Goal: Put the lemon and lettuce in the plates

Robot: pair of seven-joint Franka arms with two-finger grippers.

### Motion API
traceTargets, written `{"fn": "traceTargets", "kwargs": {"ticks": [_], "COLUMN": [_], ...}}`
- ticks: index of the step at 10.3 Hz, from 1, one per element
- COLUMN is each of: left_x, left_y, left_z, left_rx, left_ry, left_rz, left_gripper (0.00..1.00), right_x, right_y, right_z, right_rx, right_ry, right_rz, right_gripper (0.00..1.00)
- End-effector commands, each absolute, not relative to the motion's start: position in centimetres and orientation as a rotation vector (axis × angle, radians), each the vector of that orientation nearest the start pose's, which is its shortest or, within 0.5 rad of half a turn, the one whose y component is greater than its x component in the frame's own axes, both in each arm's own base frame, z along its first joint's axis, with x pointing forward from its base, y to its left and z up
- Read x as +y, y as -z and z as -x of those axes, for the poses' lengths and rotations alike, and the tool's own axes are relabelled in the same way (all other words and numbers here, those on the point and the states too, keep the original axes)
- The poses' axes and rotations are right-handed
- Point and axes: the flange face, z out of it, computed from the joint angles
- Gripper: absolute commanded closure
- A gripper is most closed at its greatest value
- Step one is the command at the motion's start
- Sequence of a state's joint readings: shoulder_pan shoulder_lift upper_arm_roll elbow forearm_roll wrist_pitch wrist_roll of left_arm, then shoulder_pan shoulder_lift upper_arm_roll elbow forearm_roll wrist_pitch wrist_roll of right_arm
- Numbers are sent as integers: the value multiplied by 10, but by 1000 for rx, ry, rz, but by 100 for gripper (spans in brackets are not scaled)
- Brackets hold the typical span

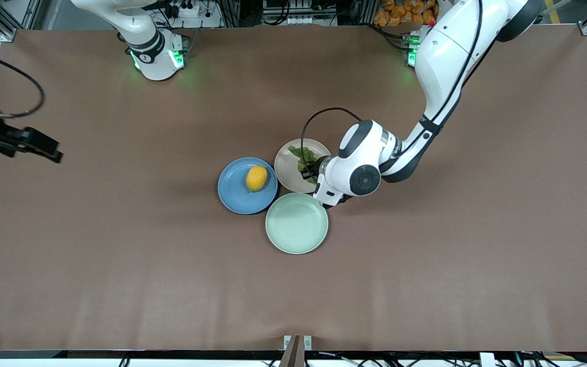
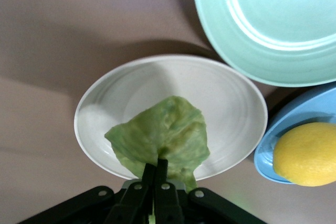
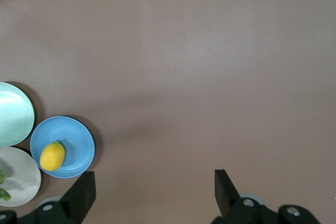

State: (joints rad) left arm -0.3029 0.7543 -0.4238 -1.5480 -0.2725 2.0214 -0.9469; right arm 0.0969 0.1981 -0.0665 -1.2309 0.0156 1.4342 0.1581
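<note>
The lemon [image 1: 256, 178] lies in the blue plate [image 1: 232, 191]; both show in the right wrist view, the lemon [image 3: 52, 156] in the plate [image 3: 79, 140]. The lettuce [image 1: 303, 158] hangs over the beige plate [image 1: 286, 168]. My left gripper [image 2: 157, 169] is shut on the edge of the lettuce [image 2: 163, 135] and holds it over the beige plate [image 2: 231, 103]. The lemon [image 2: 307, 153] sits beside it in the blue plate [image 2: 273, 135]. My right gripper [image 3: 152, 187] is open and empty, moving over bare table at the right arm's end.
A mint-green plate [image 1: 296, 223] touches both other plates, nearer the front camera; it also shows in the left wrist view [image 2: 273, 19] and the right wrist view [image 3: 13, 114]. The brown table [image 1: 451, 244] stretches bare around them.
</note>
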Motion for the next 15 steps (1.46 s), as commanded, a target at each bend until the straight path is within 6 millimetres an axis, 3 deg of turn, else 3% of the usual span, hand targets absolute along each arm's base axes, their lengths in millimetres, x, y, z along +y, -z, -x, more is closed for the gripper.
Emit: {"fn": "traceTargets", "kwargs": {"ticks": [1,2,4,6,8,10,12,15], "left_x": [-437,-438,-436,-412,-347,-300,-248,-166], "left_y": [-227,-229,-235,-258,-273,-287,-312,-369], "left_z": [-521,-520,-524,-548,-599,-624,-648,-673], "left_rx": [-770,-775,-779,-817,-863,-803,-669,-320], "left_ry": [-926,-916,-899,-844,-670,-493,-335,-102], "left_rz": [3103,3099,3108,3143,3163,3164,3200,3264], "left_gripper": [1,0,0,0,0,0,0,0], "right_x": [4,-6,-5,-3,-5,-16,-19,-18], "right_y": [-673,-666,-653,-657,-657,-654,-648,-644], "right_z": [-587,-583,-568,-553,-551,-553,-554,-558], "right_rx": [117,65,53,42,43,72,83,82], "right_ry": [28,-9,-69,-53,-27,-17,-33,-26], "right_rz": [3128,3128,3125,3123,3129,3129,3132,3128], "right_gripper": [0,0,0,0,0,0,0,0]}}
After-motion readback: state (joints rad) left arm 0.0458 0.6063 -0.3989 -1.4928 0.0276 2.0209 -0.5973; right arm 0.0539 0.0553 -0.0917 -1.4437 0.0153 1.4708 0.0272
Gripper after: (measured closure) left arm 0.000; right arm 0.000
